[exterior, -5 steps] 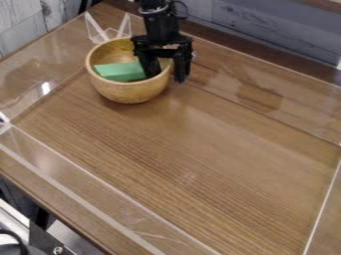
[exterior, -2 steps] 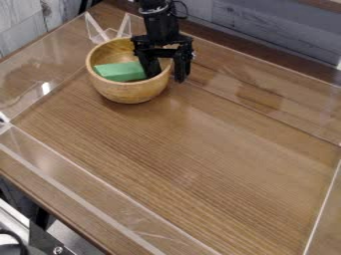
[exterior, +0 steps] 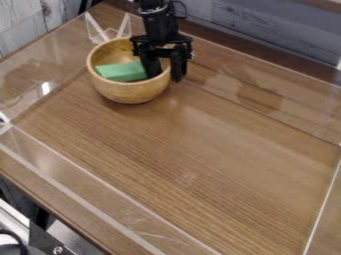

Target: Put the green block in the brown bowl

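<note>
One green block [exterior: 122,72] lies flat inside the brown bowl [exterior: 128,92], at about ten o'clock on the bench [exterior: 200,159]. Claw [exterior: 164,66] hangs over the bowl's two o'clock rim, fingers partly parted, gripping nothing visible. Task looks done; best move is a straight lift clear of the rim, no nudging the bowl.

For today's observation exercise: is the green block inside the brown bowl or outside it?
Inside. The green block lies within the brown bowl's rim, against its pale interior.
</note>
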`<action>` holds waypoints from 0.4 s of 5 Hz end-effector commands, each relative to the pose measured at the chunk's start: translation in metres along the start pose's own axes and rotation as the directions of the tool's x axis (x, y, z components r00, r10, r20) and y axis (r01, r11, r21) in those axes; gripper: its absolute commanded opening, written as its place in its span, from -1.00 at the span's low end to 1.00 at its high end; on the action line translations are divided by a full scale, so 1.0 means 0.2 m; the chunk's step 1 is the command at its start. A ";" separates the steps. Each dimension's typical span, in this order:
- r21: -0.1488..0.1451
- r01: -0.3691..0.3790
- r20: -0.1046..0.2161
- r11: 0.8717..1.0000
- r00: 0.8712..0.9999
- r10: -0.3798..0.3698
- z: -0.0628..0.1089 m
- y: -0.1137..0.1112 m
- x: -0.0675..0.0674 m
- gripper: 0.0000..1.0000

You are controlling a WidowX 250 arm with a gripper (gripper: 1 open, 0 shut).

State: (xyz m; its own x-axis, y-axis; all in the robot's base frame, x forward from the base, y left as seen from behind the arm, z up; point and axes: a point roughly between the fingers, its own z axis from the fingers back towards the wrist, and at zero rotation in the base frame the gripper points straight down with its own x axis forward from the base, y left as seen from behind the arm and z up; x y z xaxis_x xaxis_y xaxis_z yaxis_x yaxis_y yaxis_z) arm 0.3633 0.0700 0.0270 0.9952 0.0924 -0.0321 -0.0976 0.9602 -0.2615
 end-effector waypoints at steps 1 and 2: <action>-0.013 0.058 -0.025 0.998 0.998 -0.058 -0.09 -0.10 0.00 1.00; -0.014 0.057 -0.027 0.998 0.998 -0.058 -0.11 -0.09 0.01 -1.00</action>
